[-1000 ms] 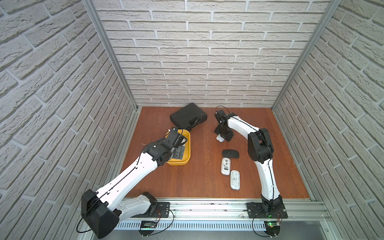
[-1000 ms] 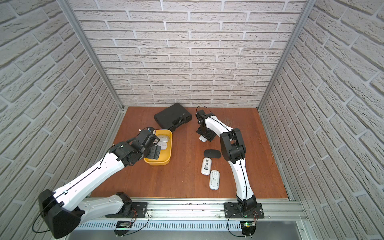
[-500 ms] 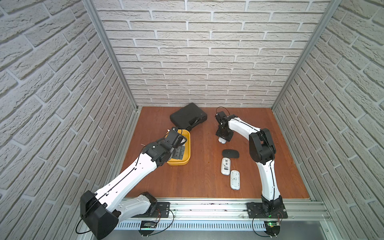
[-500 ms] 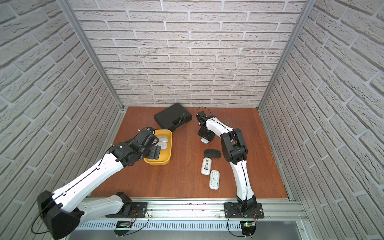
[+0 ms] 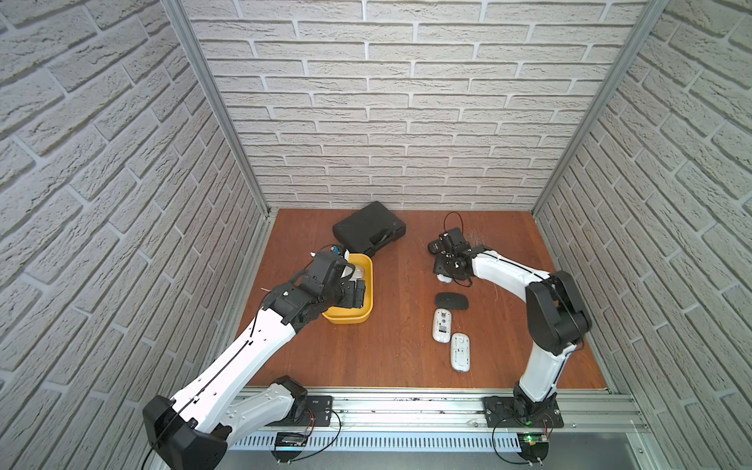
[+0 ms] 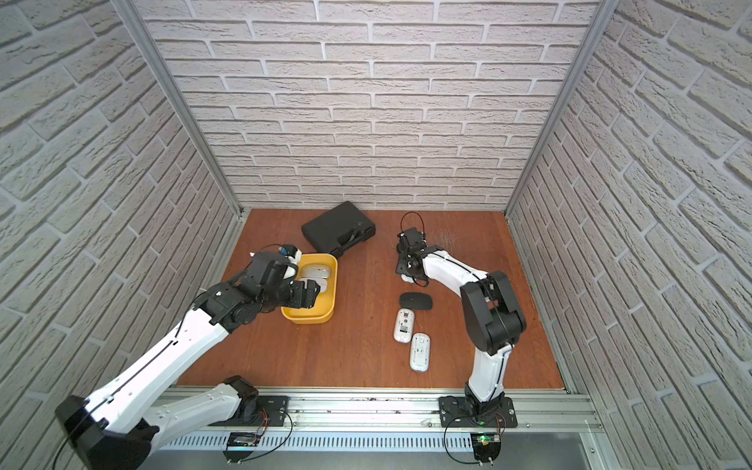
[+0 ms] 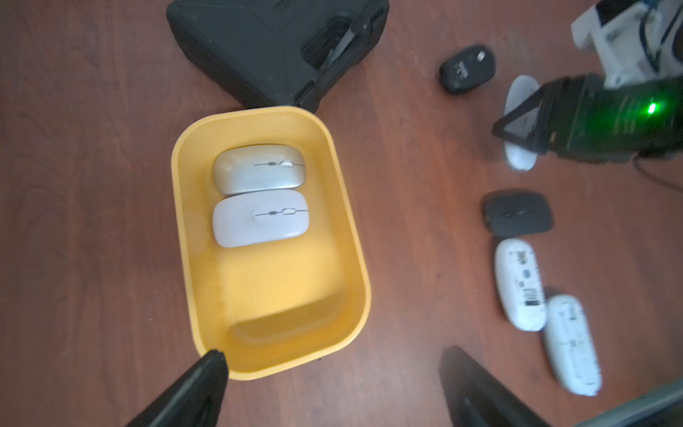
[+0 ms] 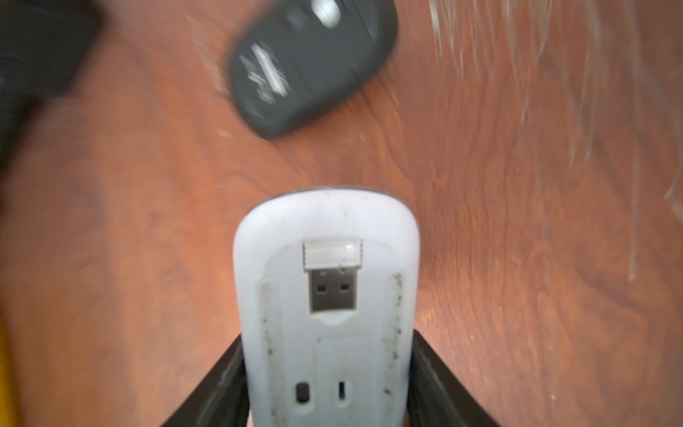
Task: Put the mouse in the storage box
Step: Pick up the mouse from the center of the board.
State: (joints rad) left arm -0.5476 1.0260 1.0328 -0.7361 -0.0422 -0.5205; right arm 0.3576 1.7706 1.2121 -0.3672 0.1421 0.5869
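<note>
**Right hand** [image 8: 327, 369]: clamped on a white mouse [image 8: 325, 295], one finger pressed to each long side. The mouse is belly-up, with a USB dongle seated in its recess. In both top views it lies on the right part of the bench [image 5: 407, 358], well apart from the storage box [image 5: 346, 318]. Whether it is clear of the bench surface cannot be told; the right wrist view is blurred.

**Left hand** [image 7: 332, 353]: jaws wide apart, holding nothing. It hangs above the near end of the storage box, its arm crossing the box's left wall in a top view [image 6: 311, 293].

**Storage box:** yellow tub at bench centre-left. A silver mouse [image 7: 258, 168] and a white boxed mouse [image 7: 260, 218] lie side by side, touching, in its far half. Bare floor shows in the near half.

**Surroundings:**
- A black hard case [image 5: 368, 228] stands just beside the box's far right corner.
- A small black mouse [image 8: 310, 63] lies near the gripped mouse, on its far side.
- A flat black mouse [image 5: 451, 301] lies just nearer than the right hand.
- Two white belly-up mice [image 5: 442, 325] [image 5: 460, 352] lie near the flat black mouse, just beside each other.

**Obstruction:** the left hand and forearm overhang the box's near end.
</note>
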